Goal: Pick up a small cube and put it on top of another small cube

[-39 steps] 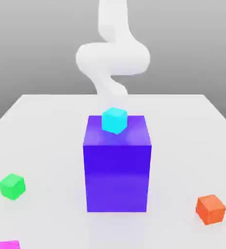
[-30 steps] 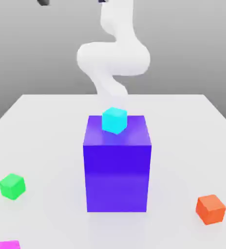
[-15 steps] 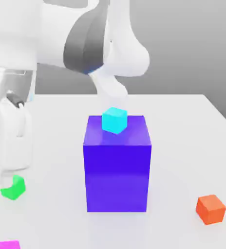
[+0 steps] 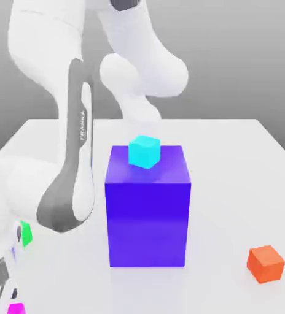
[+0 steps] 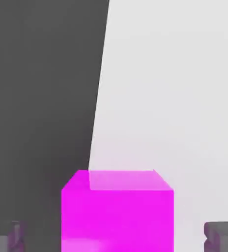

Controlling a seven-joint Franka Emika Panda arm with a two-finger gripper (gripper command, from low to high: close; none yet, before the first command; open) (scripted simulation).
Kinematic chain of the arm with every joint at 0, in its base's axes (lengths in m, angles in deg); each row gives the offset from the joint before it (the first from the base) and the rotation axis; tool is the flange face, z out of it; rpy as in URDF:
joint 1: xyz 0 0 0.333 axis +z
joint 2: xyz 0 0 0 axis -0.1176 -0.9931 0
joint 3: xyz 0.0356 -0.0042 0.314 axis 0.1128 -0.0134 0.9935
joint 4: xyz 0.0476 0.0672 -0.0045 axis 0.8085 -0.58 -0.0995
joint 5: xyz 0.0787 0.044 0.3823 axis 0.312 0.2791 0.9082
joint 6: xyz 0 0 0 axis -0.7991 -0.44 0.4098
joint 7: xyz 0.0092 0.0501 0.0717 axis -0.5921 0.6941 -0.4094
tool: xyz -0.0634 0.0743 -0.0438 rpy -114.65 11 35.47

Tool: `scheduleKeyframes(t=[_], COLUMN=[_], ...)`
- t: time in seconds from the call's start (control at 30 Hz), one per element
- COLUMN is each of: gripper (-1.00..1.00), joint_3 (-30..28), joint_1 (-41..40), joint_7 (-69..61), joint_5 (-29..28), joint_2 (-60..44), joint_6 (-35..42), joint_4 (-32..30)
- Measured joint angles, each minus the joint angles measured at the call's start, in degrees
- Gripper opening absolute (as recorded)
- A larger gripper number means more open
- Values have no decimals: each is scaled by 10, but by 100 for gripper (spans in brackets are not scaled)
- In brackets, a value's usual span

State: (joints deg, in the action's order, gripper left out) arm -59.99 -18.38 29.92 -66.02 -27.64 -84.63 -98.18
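1. Down at the near corner on the exterior view's left, the white robot arm (image 4: 71,141) bends low over the white tabletop (image 4: 231,159).
2. Its two-finger gripper (image 5: 117,235) straddles the small magenta cube (image 5: 118,211); the dark fingertips (image 5: 221,234) stand apart from the cube's sides with gaps visible, so the jaws are open around it and not clamped on it.
3. That magenta cube rests on the table, close to the table's edge, with dark floor (image 5: 42,108) beyond it.
4. A small green cube (image 4: 26,233) peeks out just behind the arm's wrist.
5. A large glossy blue-violet block (image 4: 147,214) stands mid-table, with a small cyan cube (image 4: 144,151) sitting on its top.
6. A small orange cube (image 4: 266,264) lies well apart, toward the exterior view's right.
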Motion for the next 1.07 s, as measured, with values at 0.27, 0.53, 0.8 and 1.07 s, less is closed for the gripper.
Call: scheduleKeyframes(t=[0.27, 0.53, 0.8, 1.07], gripper=[-100, -100, -100, 100], joint_3=[1, -41, -93, -75], joint_1=[-1, -47, -121, -129], joint_7=[-2, -4, 5, -19], joint_5=[4, 14, 19, 54], joint_2=[49, 190, 322, 231], joint_6=[37, 44, 14, -85], joint_4=[-11, -152, -309, -317])
